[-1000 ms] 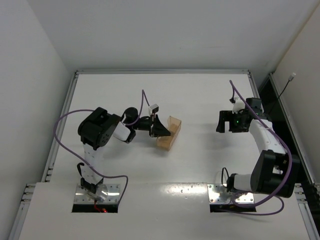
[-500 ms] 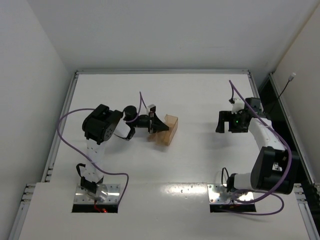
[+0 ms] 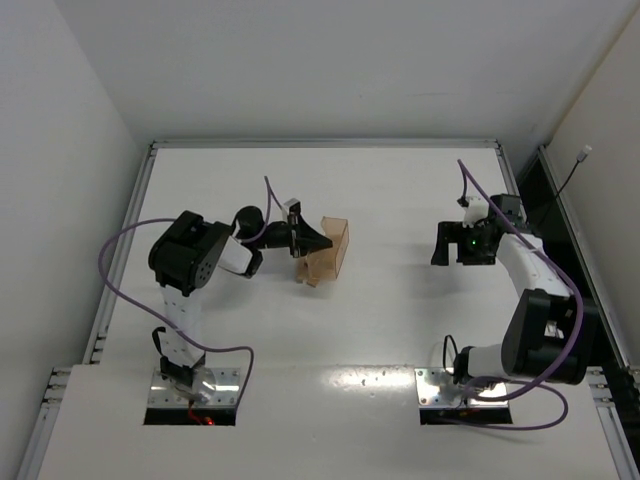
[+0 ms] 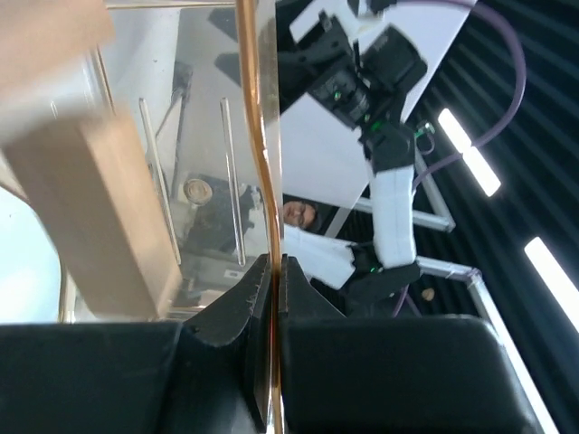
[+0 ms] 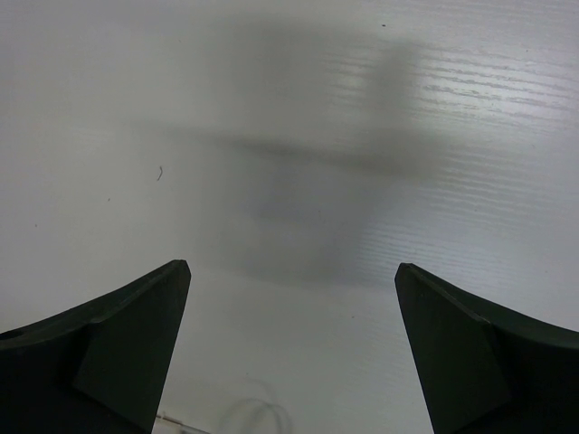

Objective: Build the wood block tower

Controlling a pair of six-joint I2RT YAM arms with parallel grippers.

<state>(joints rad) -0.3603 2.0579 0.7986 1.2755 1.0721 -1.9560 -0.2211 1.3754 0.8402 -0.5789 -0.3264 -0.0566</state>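
Wood block [image 4: 99, 217] (pale tan) in box [image 3: 331, 250] left gripper [image 4: 274, 264] pinches; right gripper [image 5: 291, 268] gapes.

A clear amber plastic box [image 3: 335, 256] is tilted, left of centre over the white table [image 3: 400, 320].

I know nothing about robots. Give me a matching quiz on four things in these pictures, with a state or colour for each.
Things:
1. left gripper
2. right gripper
3. box
4. block

States or colours:
a. clear amber
b. wide open over bare table
c. light tan
d. shut on a thin wall

Pairs: 1-d, 2-b, 3-a, 4-c
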